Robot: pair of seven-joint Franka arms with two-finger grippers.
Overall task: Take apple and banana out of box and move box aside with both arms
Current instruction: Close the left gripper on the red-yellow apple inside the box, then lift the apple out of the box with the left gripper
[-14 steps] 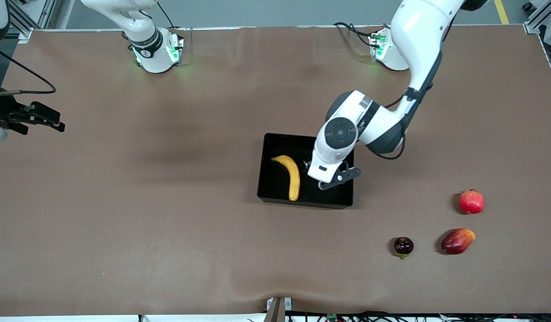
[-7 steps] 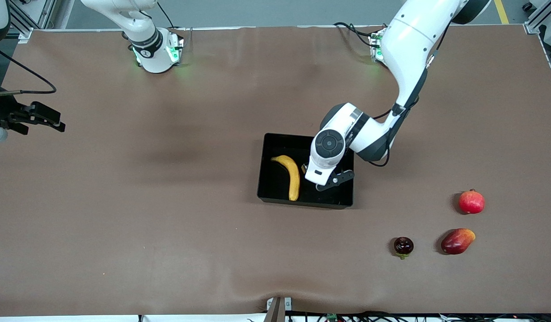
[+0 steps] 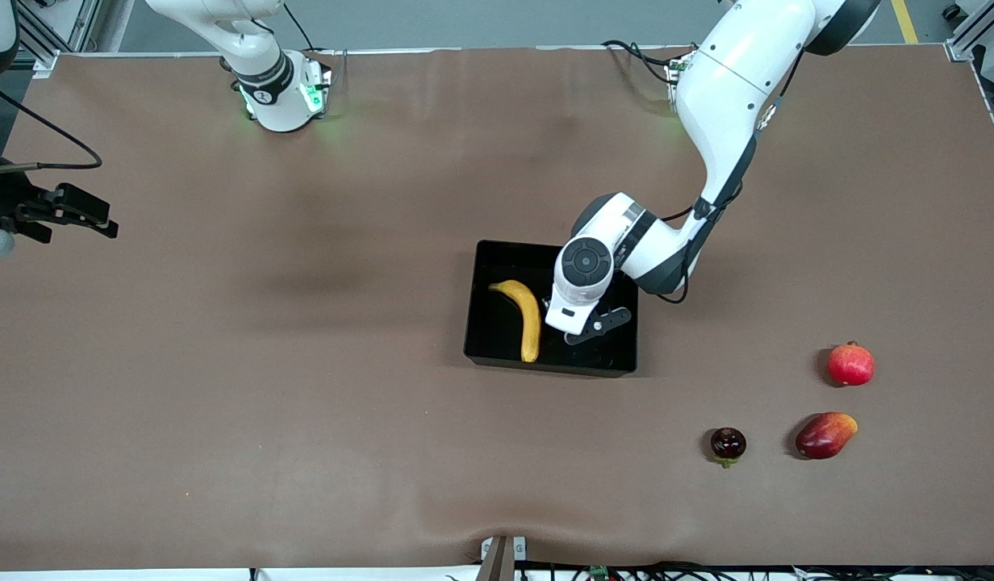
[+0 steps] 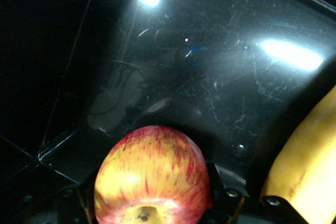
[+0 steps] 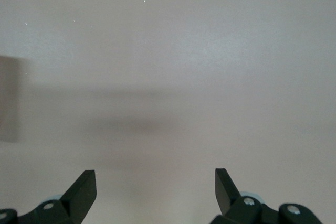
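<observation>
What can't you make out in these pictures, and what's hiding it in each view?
- Front view: the apple and the left gripper are hidden under the left arm's own wrist, over the box.
- Left wrist view: the left gripper's grip on the apple is cut off by the frame edge; only part of the banana shows.
- Front view: the right gripper, open over bare table, is partly out of frame.

Apple (image 4: 153, 177) hidden under left arm's wrist.
</observation>
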